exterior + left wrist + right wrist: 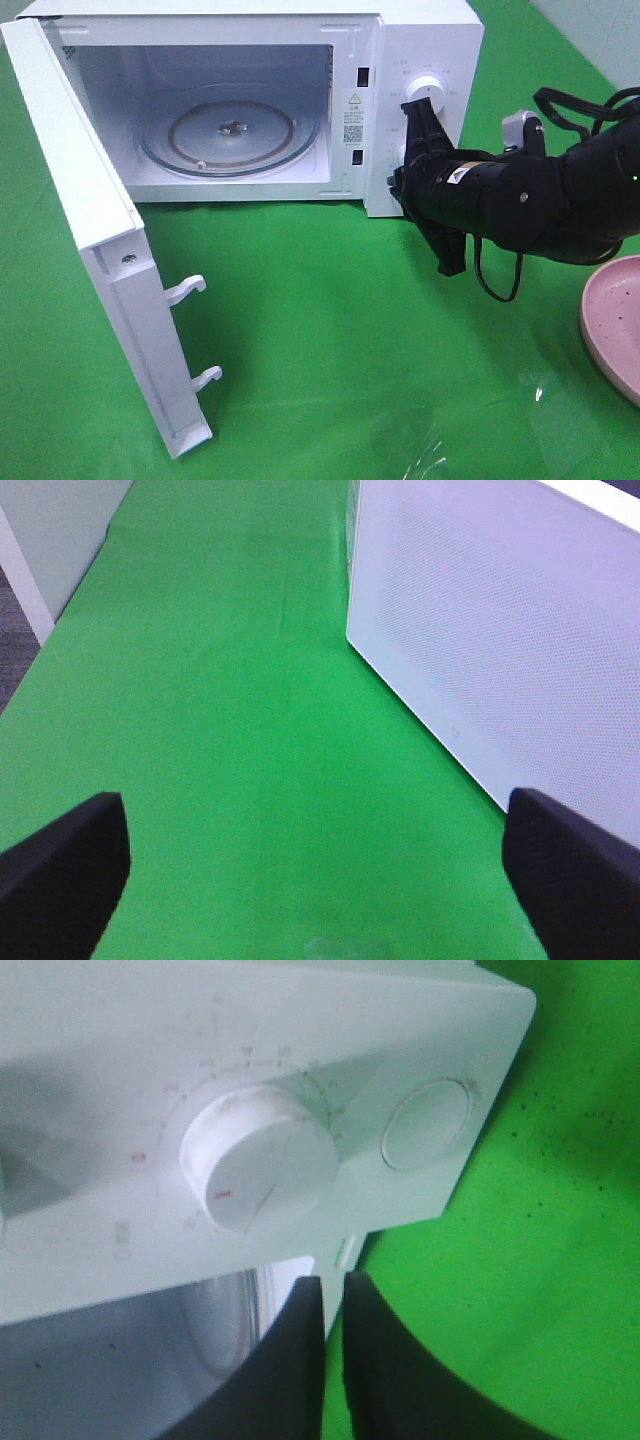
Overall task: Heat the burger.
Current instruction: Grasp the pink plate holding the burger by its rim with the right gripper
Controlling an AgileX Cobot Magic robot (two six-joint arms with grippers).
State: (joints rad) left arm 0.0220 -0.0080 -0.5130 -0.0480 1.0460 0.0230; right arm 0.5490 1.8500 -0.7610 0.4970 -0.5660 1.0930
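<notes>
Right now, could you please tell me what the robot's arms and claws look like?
The right arm is glossy black with chunky rounded segments, a small white label, a grey bracket and loose black cables. The right claw has flat black fingers with rounded tips. The left claw shows matching black fingers; its arm is out of view.

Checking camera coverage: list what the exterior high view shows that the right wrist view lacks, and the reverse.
Only exterior high: the open door, the bare glass turntable and a pink plate at the right edge. Only right wrist: a round button and the red mark on the dial beside it. Both: the microwave, the green cloth and the right pincer at the control panel. Neither shows the burger.
</notes>
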